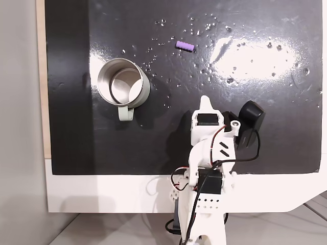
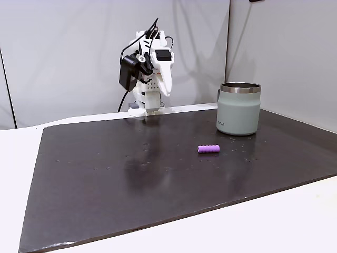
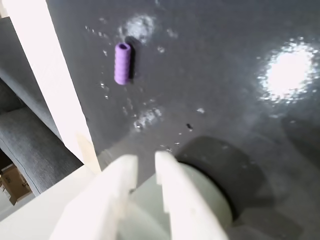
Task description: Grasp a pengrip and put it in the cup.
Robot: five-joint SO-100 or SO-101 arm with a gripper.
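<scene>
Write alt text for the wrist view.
A small purple ribbed pengrip lies alone on a dark, glossy mat, up and left of centre. At the bottom, the white gripper, holding nothing, hangs blurred in front of the pale side of the cup.

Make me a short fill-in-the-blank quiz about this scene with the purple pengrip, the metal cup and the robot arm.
1. The pengrip lies on the dark ____, apart from the cup.
2. The pengrip's colour is ____.
3. The cup stands upright, and inside it is ____.
4. The end effector holds ____.

Missing words: mat; purple; empty; nothing
</scene>
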